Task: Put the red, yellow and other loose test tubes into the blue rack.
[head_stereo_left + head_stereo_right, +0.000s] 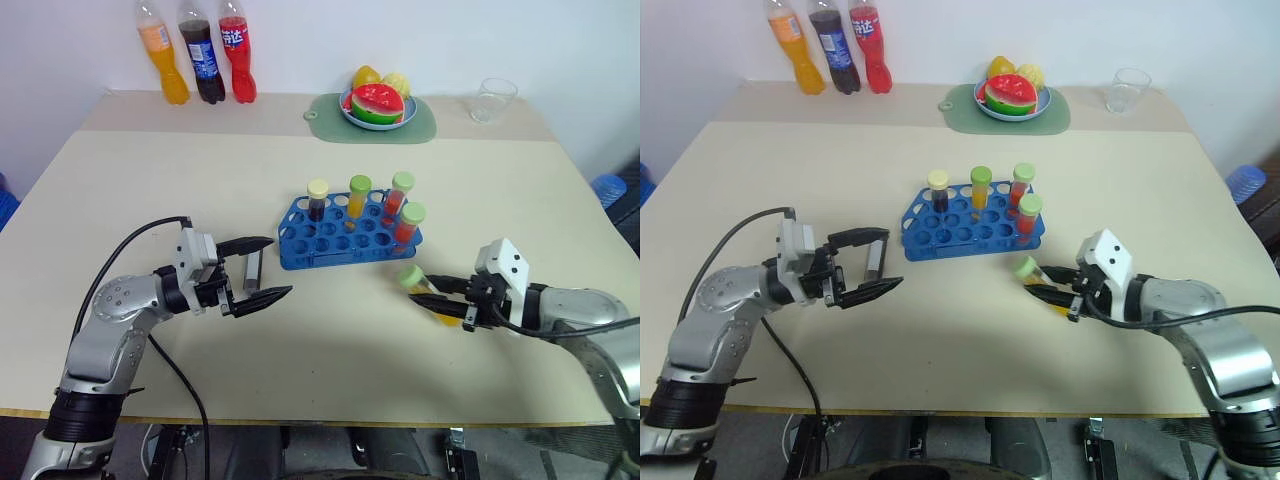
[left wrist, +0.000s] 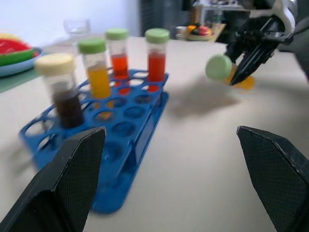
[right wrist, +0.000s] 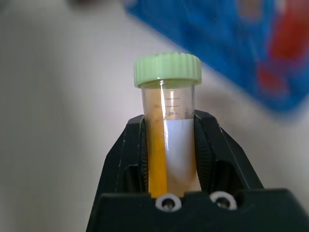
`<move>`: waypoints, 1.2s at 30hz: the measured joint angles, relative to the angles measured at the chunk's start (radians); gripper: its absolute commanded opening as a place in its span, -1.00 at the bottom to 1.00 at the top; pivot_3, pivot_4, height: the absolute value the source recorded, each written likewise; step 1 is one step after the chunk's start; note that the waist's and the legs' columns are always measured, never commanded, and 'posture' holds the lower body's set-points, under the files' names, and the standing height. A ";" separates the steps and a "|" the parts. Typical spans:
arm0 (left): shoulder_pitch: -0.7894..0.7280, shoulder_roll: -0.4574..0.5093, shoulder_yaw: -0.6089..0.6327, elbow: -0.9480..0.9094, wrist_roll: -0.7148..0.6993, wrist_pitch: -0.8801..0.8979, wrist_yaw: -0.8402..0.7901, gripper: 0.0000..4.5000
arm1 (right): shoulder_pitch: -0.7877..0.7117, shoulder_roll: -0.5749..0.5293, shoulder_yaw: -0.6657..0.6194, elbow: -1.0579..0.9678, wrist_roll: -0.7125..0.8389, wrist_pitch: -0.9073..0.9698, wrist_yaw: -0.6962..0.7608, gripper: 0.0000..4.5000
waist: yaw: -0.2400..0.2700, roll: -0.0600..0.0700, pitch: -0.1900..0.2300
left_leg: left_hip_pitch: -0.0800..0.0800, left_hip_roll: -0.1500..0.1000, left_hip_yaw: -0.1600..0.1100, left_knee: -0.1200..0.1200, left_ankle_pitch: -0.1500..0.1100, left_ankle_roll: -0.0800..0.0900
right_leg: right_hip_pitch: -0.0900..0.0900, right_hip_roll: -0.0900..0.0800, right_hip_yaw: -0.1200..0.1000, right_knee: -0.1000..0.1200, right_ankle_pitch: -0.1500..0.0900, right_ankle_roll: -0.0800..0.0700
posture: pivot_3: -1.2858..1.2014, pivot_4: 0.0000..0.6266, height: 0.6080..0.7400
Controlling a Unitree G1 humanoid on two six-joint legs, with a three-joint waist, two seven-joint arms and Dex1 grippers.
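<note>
right gripper point(image 1: 438, 297) is clamped on a clear plastic test tube with pale green screw cap and yellow-orange liquid point(image 3: 168, 121), held off the beige tabletop point(image 1: 330, 350) just beside the near right corner of the blue plastic perforated rack point(image 1: 340, 240), cap pointing toward the rack. left gripper point(image 1: 262, 270) hangs with jaws wide apart and nothing between them, near the rack's left end, toward the near edge of the table. step in hand, as i read it: carry phase, tube picked and on its way to a hole. next move calls for tipping the tube upright, bottom down, lining it over a free hole and lowering straight; the near rows look free. watch the neighbour at the right end, little clearance there. count: four tubes standing in the rack, one cream-capped with dark liquid point(image 1: 317, 199), three green-capped (one yellow-orange point(image 1: 358, 197), two red point(image 1: 397, 198)); one tube in the claw; no other loose tubes seen on the table. one rack, two grippers.
</note>
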 measured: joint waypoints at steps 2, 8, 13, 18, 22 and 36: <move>-0.014 -0.004 -0.003 0.017 -0.002 0.000 -0.007 1.00 | -0.103 0.158 0.032 0.048 0.007 -0.077 -0.042 -0.61 | -0.010 0.001 0.000 | 0.000 0.000 -0.001 0.000 0.000 0.000 | 0.000 0.001 0.000 0.001 0.000 -0.001 | 0.03 -0.52 1.00; 0.016 0.004 0.015 0.030 -0.007 0.000 -0.022 1.00 | -0.235 0.428 0.126 0.250 -0.103 -0.333 -0.157 -0.61 | -0.010 0.001 0.000 | -0.003 0.000 -0.001 -0.001 0.000 0.000 | -0.003 -0.002 -0.001 0.001 0.000 -0.001 | 0.03 -0.52 1.00; 0.056 0.027 0.063 0.033 -0.028 -0.001 -0.041 1.00 | -0.283 0.554 0.165 0.443 -0.204 -0.533 -0.229 -0.61 | -0.009 0.001 0.000 | -0.003 -0.001 0.000 -0.001 0.001 -0.001 | -0.003 -0.003 -0.001 0.001 0.000 0.000 | 0.03 -0.52 1.00; 0.073 0.032 0.086 0.025 -0.030 -0.001 -0.036 1.00 | -0.323 0.608 0.162 0.607 -0.261 -0.703 -0.284 -0.61 | -0.012 0.001 0.000 | -0.003 -0.001 0.000 -0.001 0.001 -0.001 | -0.003 -0.003 -0.001 0.001 0.000 0.000 | 0.03 -0.52 1.00; 0.085 0.033 0.096 0.016 -0.033 -0.001 -0.029 1.00 | -0.348 0.610 0.145 0.686 -0.279 -0.795 -0.308 -0.61 | -0.016 0.002 0.000 | -0.002 0.000 0.000 -0.001 0.001 -0.002 | -0.002 -0.003 -0.001 0.001 0.000 0.000 | 0.03 -0.52 1.00; 0.090 0.037 0.105 0.017 -0.033 -0.001 -0.029 1.00 | -0.300 0.616 0.154 0.713 -0.281 -0.876 -0.306 -0.61 | -0.018 0.002 0.000 | -0.002 0.000 0.000 -0.001 0.001 -0.002 | -0.002 -0.004 -0.001 0.002 0.000 -0.001 | 0.03 -0.52 1.00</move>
